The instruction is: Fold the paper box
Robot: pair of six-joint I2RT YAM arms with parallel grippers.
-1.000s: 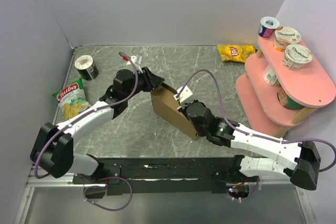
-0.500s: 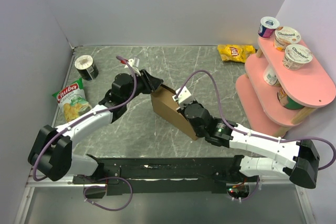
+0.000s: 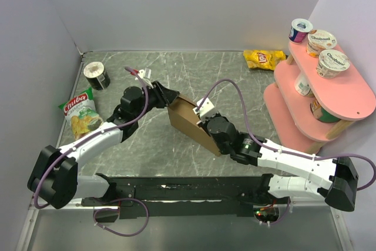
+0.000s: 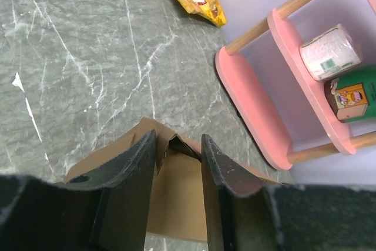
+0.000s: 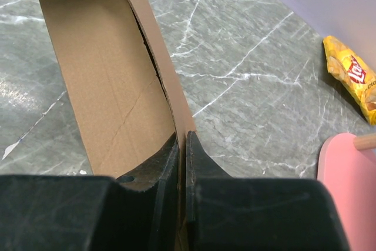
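The paper box [image 3: 189, 123] is a brown cardboard shell standing on edge mid-table, partly folded, with its hollow side showing in the right wrist view [image 5: 100, 74]. My right gripper [image 3: 204, 126] is shut on the box's upper wall edge, and that thin wall is pinched between the fingertips [image 5: 182, 136]. My left gripper [image 3: 168, 97] is at the box's far left end, closed on the cardboard. Its fingers straddle a folded corner of the cardboard [image 4: 176, 186] and squeeze it, the gripper's tips [image 4: 178, 139] just in front of the fold.
A pink shelf rack [image 3: 320, 95] with yogurt cups [image 3: 322, 42] stands at the right. A yellow chip bag [image 3: 264, 59] lies at the back right. A green-white snack bag [image 3: 79, 111] and a dark can [image 3: 96, 75] sit at the left.
My left arm has drawn back a little to the left, its gripper still at the box's end. The box has shifted slightly left with it. The right gripper keeps its grip.
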